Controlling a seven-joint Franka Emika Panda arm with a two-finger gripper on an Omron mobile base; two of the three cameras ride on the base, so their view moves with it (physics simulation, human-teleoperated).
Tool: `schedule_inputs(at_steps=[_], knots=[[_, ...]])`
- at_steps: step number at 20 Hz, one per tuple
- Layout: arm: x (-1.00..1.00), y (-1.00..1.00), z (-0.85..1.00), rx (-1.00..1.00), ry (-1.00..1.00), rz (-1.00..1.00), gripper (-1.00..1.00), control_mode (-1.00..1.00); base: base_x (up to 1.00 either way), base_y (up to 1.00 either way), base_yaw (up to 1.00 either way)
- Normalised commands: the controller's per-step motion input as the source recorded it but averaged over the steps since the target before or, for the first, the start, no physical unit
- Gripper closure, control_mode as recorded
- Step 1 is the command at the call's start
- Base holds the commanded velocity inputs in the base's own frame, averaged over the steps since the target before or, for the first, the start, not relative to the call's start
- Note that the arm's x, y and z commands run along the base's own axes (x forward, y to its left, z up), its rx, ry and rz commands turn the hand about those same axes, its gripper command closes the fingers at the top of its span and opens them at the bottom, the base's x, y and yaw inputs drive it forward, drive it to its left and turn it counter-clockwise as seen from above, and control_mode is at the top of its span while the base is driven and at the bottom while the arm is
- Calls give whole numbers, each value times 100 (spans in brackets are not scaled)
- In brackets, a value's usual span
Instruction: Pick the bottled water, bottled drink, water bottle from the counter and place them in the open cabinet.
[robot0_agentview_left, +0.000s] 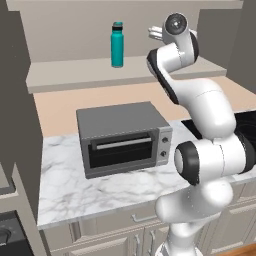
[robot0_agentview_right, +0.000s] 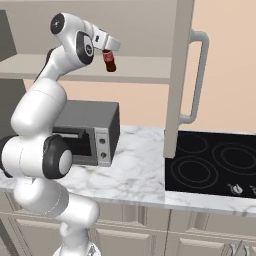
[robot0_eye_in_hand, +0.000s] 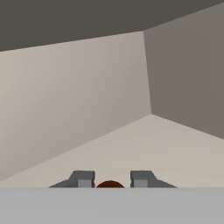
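Teal water bottle (robot0_agentview_left: 117, 45), a smooth opaque cylinder with dark lid, stands upright on the open cabinet (robot0_agentview_left: 75, 74) shelf, left of the end effector (robot0_agentview_right: 108, 54), which pinches the slim brown bottled drink (robot0_agentview_right: 109, 61) above that plain beige shelf.

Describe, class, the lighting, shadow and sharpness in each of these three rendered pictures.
Left base view: flat, even light, sharp; the toaster oven casts no visible shadow on the marble. Right base view: equally crisp, no glare on the cooktop. Hand view: soft shading in the open cabinet corner, no blur.
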Motion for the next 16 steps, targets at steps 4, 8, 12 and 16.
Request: schedule_inputs(at_steps=[4,8,12,16], knots=[[15,0,-22,0,0,0,100,-100,0,0,0],[13,0,-26,0,-1,0,-100,-100,0,0,0],[16,0,-22,0,-3,0,-100,-100,0,0,0],[21,0,-19,0,-6,0,-100,-100,0,0,0]])
